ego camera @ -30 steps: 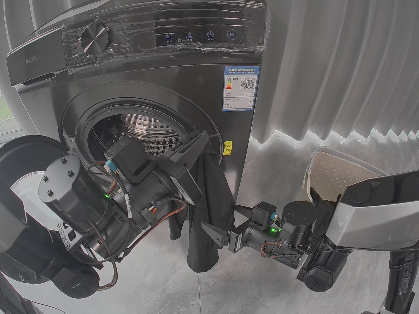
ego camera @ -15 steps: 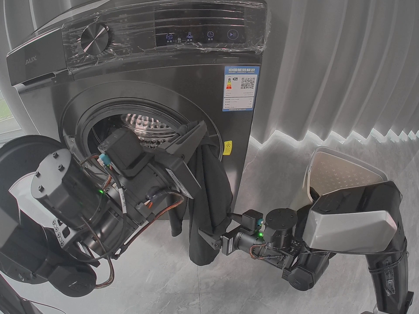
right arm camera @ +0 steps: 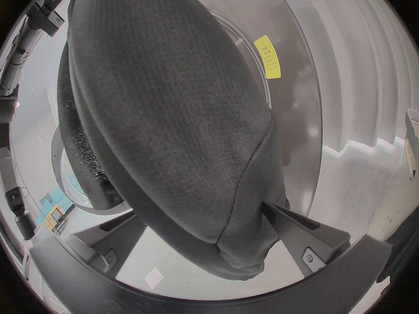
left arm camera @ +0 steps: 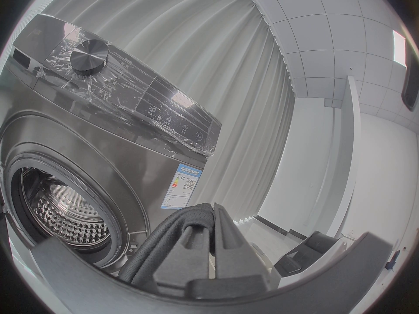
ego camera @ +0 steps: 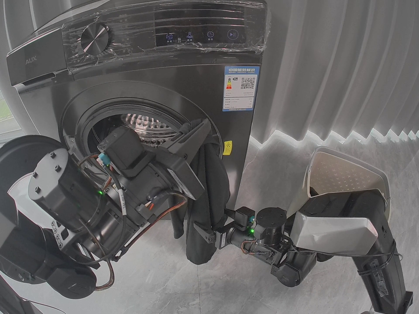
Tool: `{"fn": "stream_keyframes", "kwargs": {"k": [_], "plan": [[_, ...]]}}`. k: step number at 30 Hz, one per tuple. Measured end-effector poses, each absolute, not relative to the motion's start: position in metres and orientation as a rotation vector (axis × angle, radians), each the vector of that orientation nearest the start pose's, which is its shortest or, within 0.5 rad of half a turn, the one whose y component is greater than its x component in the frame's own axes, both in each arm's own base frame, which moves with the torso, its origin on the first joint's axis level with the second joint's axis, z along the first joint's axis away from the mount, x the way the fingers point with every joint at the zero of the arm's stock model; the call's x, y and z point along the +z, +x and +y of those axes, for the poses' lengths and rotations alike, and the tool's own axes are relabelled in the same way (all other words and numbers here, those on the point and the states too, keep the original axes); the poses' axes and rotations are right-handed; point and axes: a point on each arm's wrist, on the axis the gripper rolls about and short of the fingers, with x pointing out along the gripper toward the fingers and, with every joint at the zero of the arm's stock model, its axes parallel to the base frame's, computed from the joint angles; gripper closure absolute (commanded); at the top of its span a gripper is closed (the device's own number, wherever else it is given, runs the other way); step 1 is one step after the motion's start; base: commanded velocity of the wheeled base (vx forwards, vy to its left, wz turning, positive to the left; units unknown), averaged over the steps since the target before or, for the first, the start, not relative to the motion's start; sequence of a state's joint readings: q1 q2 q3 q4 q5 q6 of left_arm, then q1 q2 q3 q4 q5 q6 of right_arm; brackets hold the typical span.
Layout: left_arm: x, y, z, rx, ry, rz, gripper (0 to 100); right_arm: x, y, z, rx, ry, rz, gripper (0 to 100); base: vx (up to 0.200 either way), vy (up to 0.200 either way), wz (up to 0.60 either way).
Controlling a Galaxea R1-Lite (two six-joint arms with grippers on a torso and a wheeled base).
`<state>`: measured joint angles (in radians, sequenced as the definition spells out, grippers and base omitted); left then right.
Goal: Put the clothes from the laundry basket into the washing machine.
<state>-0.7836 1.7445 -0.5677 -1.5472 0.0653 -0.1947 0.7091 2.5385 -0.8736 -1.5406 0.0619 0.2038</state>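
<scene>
Garment hangs from the left gripper, which is clamped on its top edge just beside the washing machine opening. The right gripper gapes around the lower folds; it should pinch them before both arms feed the cloth inward.

The washing machine's round mouth stands open, its upper left part unblocked through to the steel drum. The left gripper, clamped on the dark garment, crosses the mouth's lower right with its arm. The garment hangs before the right rim, between the wide-set jaws of the right gripper. The open door flanks the left.
</scene>
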Motion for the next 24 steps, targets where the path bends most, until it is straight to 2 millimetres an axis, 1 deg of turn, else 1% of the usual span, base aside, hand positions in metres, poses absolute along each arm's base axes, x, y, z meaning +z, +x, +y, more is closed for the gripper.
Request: {"fn": "stream_keyframes", "kwargs": {"k": [9, 10, 18, 24], "plan": [[0.204, 0.2, -0.202, -0.757, -0.365, -0.281, 100, -0.029, 0.316, 0.267, 0.741, 0.16, 0.185, 0, 0.0, 0.0, 0.0], [0.204, 0.2, -0.203, -0.758, -0.366, -0.28, 100, -0.029, 0.316, 0.267, 0.741, 0.16, 0.185, 100, 0.0, 0.0, 0.0], [0.204, 0.201, -0.202, -0.754, -0.368, -0.281, 100, -0.031, 0.313, 0.267, 0.743, 0.159, 0.192, 100, 0.0, 0.0, 0.0], [0.202, 0.207, -0.197, -0.73, -0.369, -0.276, 100, -0.027, 0.299, 0.264, 0.755, 0.147, 0.229, 100, 0.0, 0.0, 0.0]]}}
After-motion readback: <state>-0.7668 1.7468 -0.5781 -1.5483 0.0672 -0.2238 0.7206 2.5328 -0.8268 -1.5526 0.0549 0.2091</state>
